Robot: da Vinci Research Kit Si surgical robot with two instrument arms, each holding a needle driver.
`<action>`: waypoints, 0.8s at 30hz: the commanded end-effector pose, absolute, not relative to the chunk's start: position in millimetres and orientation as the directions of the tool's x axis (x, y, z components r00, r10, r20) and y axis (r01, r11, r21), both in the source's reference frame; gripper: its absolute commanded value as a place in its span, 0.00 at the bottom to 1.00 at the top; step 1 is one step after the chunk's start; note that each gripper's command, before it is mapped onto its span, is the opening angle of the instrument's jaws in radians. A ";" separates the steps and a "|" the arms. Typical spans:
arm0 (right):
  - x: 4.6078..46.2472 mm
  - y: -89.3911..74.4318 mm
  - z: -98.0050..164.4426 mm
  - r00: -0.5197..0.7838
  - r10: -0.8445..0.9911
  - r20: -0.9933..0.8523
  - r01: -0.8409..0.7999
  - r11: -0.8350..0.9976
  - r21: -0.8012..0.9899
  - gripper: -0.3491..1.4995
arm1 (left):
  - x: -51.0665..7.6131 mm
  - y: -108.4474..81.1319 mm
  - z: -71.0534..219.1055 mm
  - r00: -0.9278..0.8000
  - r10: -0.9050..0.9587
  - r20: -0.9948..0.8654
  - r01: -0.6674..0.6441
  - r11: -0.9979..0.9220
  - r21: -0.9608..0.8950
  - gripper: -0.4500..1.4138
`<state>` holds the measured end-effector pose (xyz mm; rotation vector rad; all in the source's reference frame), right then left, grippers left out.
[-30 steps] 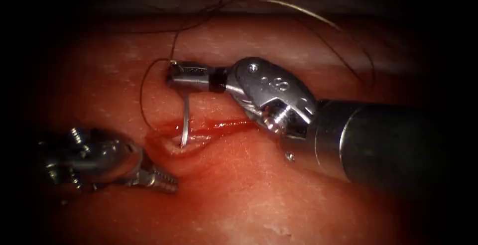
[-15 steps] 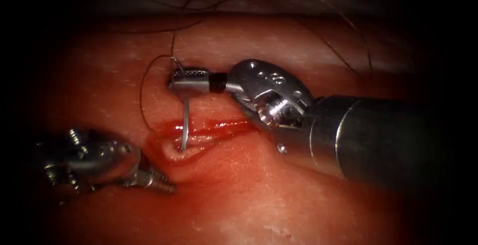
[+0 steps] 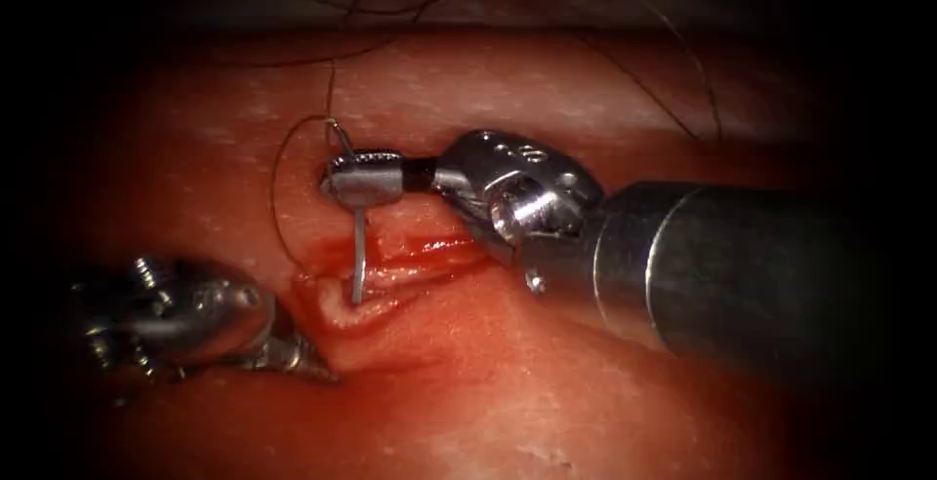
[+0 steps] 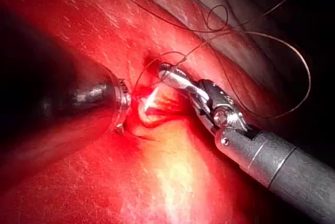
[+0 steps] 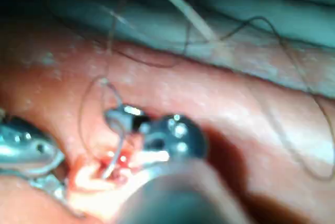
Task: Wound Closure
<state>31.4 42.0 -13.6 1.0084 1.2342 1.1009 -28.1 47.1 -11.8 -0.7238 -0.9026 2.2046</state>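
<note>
- The right tool (image 3: pixel 356 180) came in from the right, its jaws clamped on the needle (image 3: pixel 358 256) close to the thread end of its curve.
- The needle hung down from those jaws, and its tip sat in the open cut (image 3: pixel 390 275) at the cut's left end, among the red fluid (image 3: pixel 429 246).
- The thread (image 3: pixel 278 187) looped out to the left of the right tool's jaws, then ran up and away over the tissue (image 3: pixel 508 392).
- The left tool (image 3: pixel 303 363) lay low on the tissue, to the left of the cut and just below its left end; its jaws looked pressed together and held nothing.
- In the left wrist view, the right tool (image 4: pixel 167 72) gripped the needle (image 4: pixel 151 99) above the cut.
</note>
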 end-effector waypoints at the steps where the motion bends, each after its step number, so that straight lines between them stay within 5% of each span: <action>1: 32.3 42.2 -13.2 0.013 0.983 -0.181 -0.073 0.182 0.981 0.00 | -28.6 47.2 -11.2 -0.644 0.726 -0.244 -0.346 -0.560 -0.753 0.18; 24: 33.7 40.4 -14.6 0.063 0.998 0.017 -0.044 -0.014 0.999 0.00 | -28.5 47.2 -11.3 -0.644 0.725 -0.244 -0.346 -0.560 -0.753 0.17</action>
